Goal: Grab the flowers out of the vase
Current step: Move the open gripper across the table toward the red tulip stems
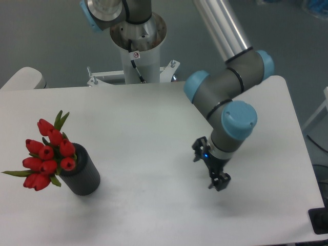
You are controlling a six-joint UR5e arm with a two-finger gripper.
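The red tulips [48, 156] are sitting in the dark cylindrical vase [82, 173] at the left of the white table [154, 123], their heads leaning out to the left over the rim. The gripper [220, 182] is hanging low over the right part of the table, well apart from them, holding nothing; its fingers are spread wide apart.

The likeliest trouble, as I judge it, is the vase coming along with the bunch — it looks light and is standing free, so a sideways tug on the stems could be tipping or dragging it. Closing on the buds instead of the stems could be crushing them, and the splayed leaves are leaving little clean stem to grasp.

The tabletop is plain, matte and white with rounded corners — the arm's pedestal [137, 48] is standing at its far edge, and grey floor is showing beyond.
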